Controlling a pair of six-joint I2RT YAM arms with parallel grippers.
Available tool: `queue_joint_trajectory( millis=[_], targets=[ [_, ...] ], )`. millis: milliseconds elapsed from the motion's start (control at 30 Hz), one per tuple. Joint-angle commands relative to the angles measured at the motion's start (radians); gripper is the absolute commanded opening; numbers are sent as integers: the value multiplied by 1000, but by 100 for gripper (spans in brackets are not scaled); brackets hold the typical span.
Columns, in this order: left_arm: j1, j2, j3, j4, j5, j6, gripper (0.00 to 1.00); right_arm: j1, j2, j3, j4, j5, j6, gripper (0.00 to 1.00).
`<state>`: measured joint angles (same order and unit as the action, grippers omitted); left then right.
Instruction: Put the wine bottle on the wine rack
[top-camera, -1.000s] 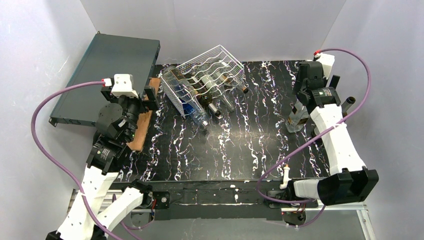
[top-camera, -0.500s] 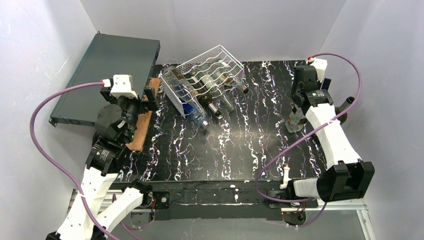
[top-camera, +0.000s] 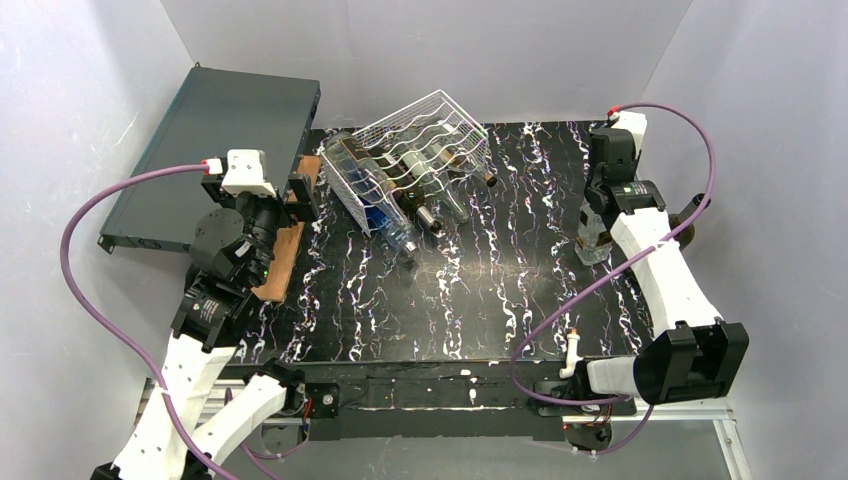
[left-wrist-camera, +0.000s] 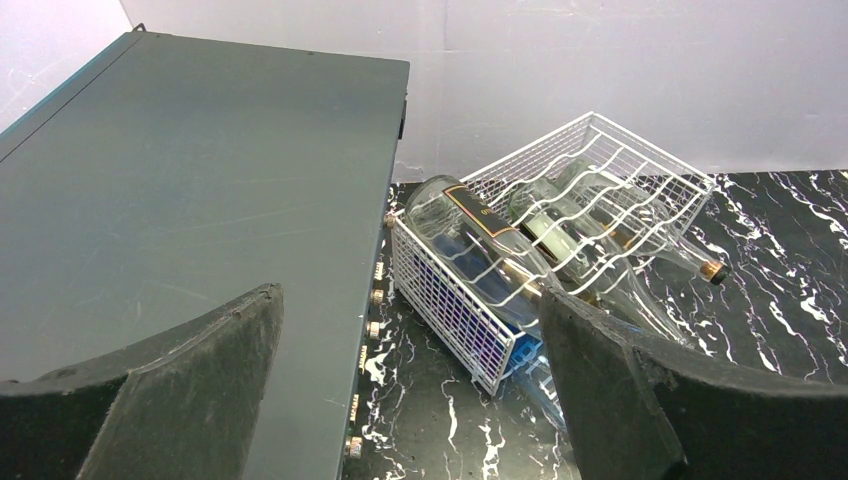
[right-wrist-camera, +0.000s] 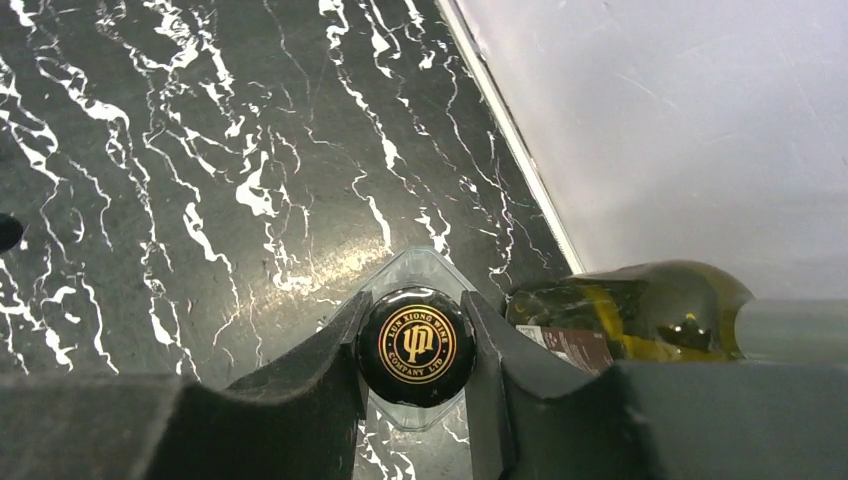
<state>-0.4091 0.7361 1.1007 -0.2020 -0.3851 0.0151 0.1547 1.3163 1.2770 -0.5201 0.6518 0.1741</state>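
Observation:
A clear wine bottle (top-camera: 592, 238) stands upright at the table's right side. My right gripper (top-camera: 601, 203) is directly above it. In the right wrist view the gripper (right-wrist-camera: 416, 332) is shut on the bottle's black, gold-printed cap (right-wrist-camera: 416, 346), one finger pressing each side. The white wire wine rack (top-camera: 424, 148) sits tilted at the back middle, with several bottles lying in it. My left gripper (top-camera: 301, 196) hovers open to the rack's left. In the left wrist view that gripper (left-wrist-camera: 410, 310) has nothing between its fingers, and the rack (left-wrist-camera: 610, 185) lies ahead to the right.
A flat dark grey box (top-camera: 215, 145) lies at the back left, next to the rack. A brown board (top-camera: 284, 258) rests under the left arm. An olive-green bottle (right-wrist-camera: 640, 312) stands upright by the right wall, close to the held bottle. White walls surround the table.
The right gripper shifted over the standing bottle's top and closed on its cap. The left arm has not moved.

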Motion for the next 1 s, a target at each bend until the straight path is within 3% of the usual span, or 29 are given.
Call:
queue_joint_trajectory(
  millis=[0, 100, 400, 633, 967],
  targets=[
    [-4, -8, 6, 15, -15, -1, 100, -6, -38, -3, 35, -169, -93, 12],
    [-4, -2, 10, 12, -10, -2, 99, 21, -65, 2, 58, -248, -140, 2],
    [-4, 1, 3, 17, -2, -8, 99, 284, -87, -44, 77, -380, -461, 1],
    [-4, 19, 3, 17, -3, -7, 99, 766, -77, -176, 26, -87, -770, 1],
    [-4, 33, 8, 10, -1, -8, 99, 1083, 59, -308, -10, -103, -1005, 1]
  ],
)
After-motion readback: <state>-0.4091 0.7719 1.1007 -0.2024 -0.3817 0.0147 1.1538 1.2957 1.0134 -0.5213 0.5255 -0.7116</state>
